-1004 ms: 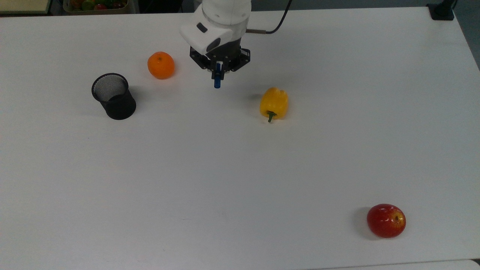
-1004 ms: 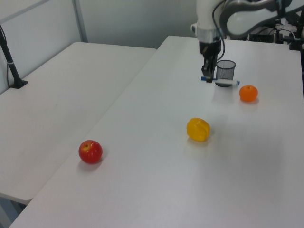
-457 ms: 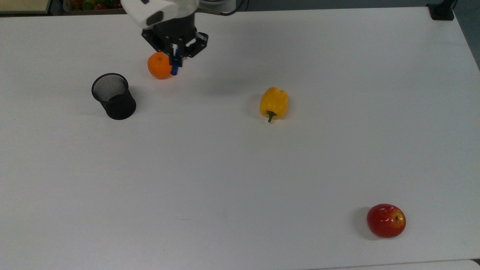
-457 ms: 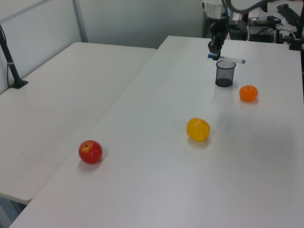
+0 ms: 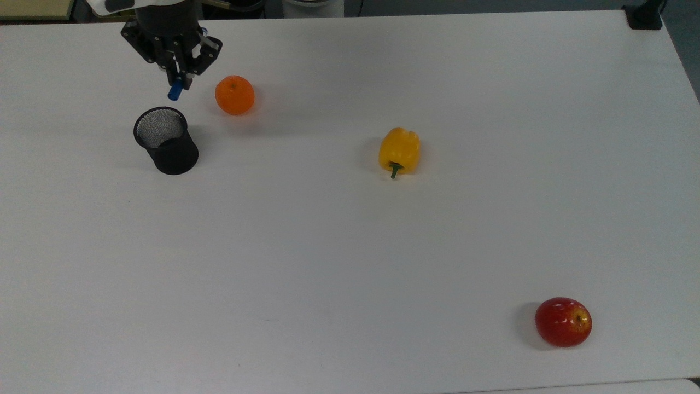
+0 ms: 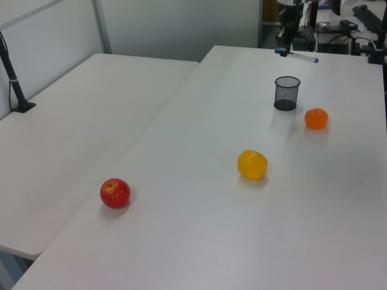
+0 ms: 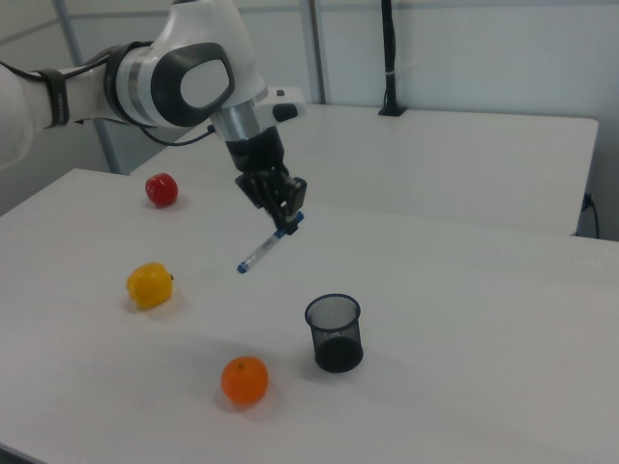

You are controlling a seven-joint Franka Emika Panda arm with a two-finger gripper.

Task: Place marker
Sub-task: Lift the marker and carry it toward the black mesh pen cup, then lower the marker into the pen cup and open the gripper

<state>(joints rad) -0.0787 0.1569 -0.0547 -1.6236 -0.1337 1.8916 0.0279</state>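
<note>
My gripper (image 5: 178,76) (image 7: 286,220) (image 6: 285,48) hangs high above the table, shut on the marker (image 7: 268,244) near its blue cap. The marker (image 6: 297,55) is slim and white with a blue tip; it slopes down and away from the fingers. In the top view its blue end (image 5: 175,93) points down, just above the rim of the black mesh cup (image 5: 165,140). The cup (image 7: 335,332) (image 6: 286,93) stands upright and looks empty.
An orange (image 5: 234,94) lies right of the cup in the top view. A yellow pepper (image 5: 400,151) sits mid-table and a red apple (image 5: 563,322) near the top view's lower right. A black post base (image 5: 644,16) stands at the far right corner.
The gripper has carried the marker leftward in the top view, from beside the pepper, past the orange, to just behind the mesh cup, and it has risen.
</note>
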